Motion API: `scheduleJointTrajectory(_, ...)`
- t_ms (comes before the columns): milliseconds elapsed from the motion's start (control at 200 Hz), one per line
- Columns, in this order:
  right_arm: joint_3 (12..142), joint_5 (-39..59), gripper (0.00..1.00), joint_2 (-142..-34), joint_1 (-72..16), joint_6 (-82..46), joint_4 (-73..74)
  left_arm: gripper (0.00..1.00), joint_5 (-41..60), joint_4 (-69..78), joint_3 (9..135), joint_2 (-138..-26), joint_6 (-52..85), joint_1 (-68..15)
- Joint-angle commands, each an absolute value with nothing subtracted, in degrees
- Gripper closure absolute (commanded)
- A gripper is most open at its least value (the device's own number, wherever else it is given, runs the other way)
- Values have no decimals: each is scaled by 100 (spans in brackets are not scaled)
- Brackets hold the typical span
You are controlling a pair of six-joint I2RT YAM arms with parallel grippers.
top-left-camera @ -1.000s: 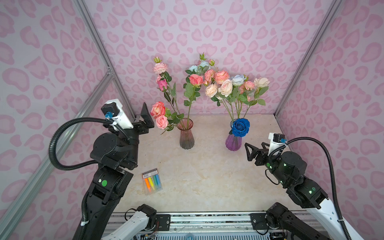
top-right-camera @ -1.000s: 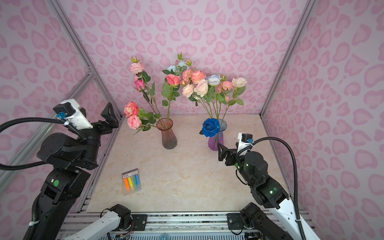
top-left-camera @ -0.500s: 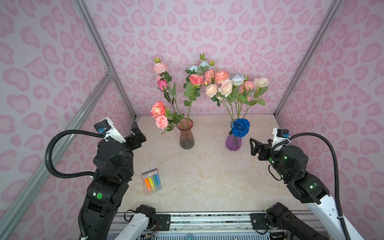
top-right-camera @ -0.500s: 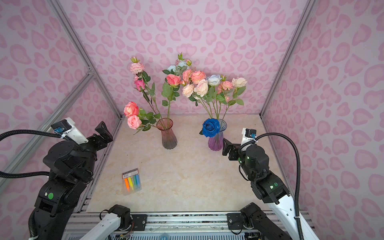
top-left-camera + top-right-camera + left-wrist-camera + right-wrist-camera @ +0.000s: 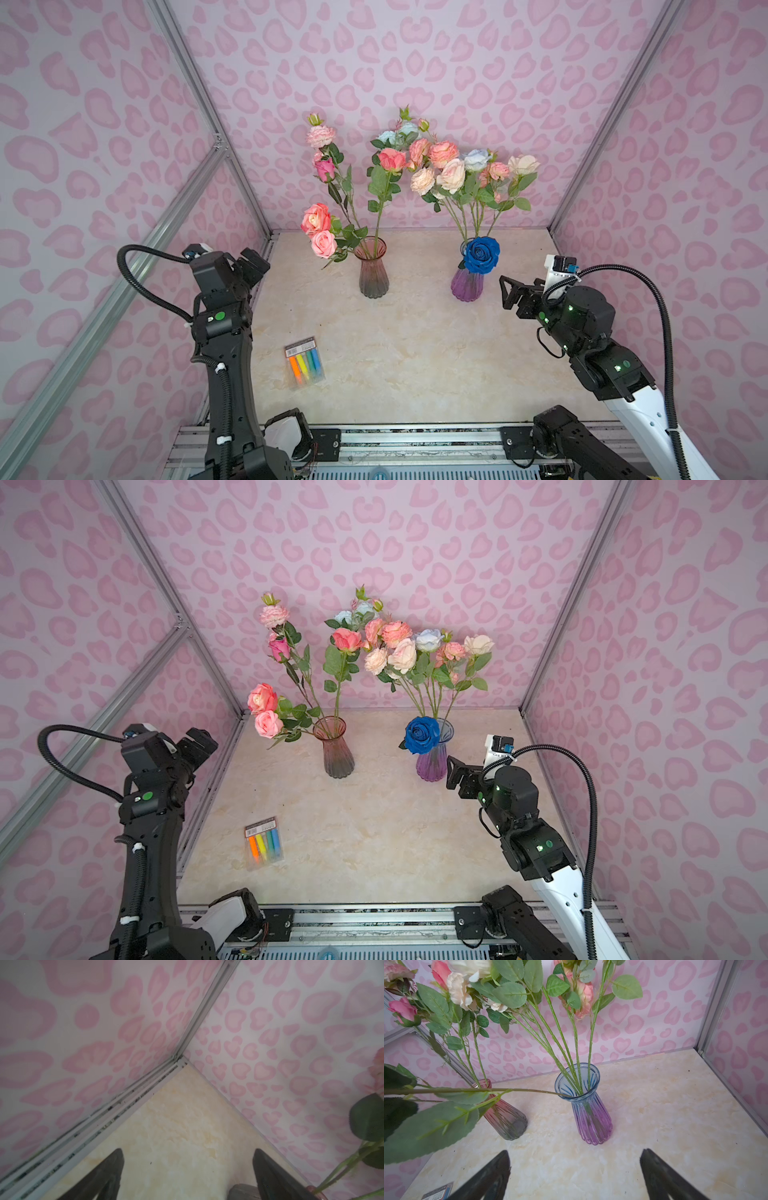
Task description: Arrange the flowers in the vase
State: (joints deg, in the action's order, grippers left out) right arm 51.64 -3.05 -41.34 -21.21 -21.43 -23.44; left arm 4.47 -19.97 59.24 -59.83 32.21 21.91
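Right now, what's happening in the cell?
Nothing is being handled. The left gripper and right gripper hang open and empty, clear of the flowers. Every stem sits in a vase: a few in the pink-grey vase, most in the purple vase, where the blue rose leans out low. A marker pack lies nearby.

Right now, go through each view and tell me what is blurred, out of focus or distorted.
Left wrist view: soft all over, wall pattern smeared, the green leaf at the edge out of focus. Right wrist view: the purple vase is crisp, the big near leaf soft. Both top views: sharp, evenly lit, no hard shadows; the frame posts splay outward, wide-angle.
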Motion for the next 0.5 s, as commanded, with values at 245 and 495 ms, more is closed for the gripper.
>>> scheduleJointTrajectory(245, 3564, -2076, 2, -3809, -2116, -1760, -41, 2, 1251, 422, 4705, -6214, 2482, 1865)
scheduleJointTrajectory(495, 3704, -2462, 2, -4603, -1900, -917, 64, 2, 1246, 1682, 3884, -6606, 1556, 1670)
